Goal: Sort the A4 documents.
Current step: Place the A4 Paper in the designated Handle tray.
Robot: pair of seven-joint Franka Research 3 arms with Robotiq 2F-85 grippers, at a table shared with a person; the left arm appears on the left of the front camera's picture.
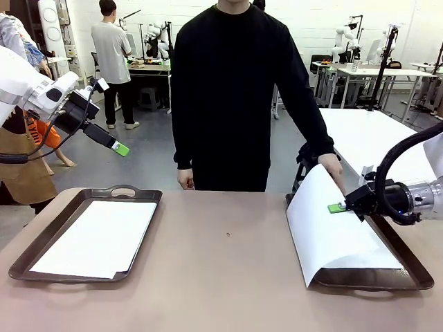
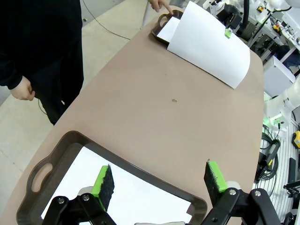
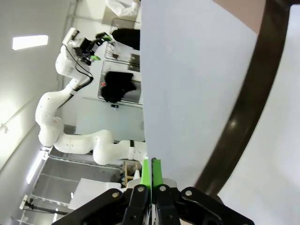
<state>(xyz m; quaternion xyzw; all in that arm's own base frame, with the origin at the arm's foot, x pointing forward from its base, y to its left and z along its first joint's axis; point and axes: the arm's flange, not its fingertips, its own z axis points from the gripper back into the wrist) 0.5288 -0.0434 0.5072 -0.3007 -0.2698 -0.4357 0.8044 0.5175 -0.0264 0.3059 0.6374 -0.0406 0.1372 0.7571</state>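
Note:
A white A4 sheet (image 1: 325, 228) stands lifted and curled over the right dark tray (image 1: 408, 273), with my right gripper (image 1: 337, 207) shut on its edge. In the right wrist view the green pads (image 3: 151, 171) pinch that sheet (image 3: 187, 84), and another white sheet (image 3: 276, 140) lies beyond the tray rim (image 3: 239, 108). The person's hand (image 1: 333, 166) reaches down behind the lifted sheet to the tray's far end. More white sheets (image 1: 97, 238) lie flat in the left tray (image 1: 41, 238). My left gripper (image 1: 114, 145) hangs open high above that tray; its fingers (image 2: 104, 180) are spread over the sheets (image 2: 131, 199).
The brown table (image 1: 221, 277) lies bare between the two trays, with a small dark spot (image 1: 228, 234) near its middle. The person in black stands at the far edge, other hand (image 1: 185, 180) hanging down. White tables and other people are farther back.

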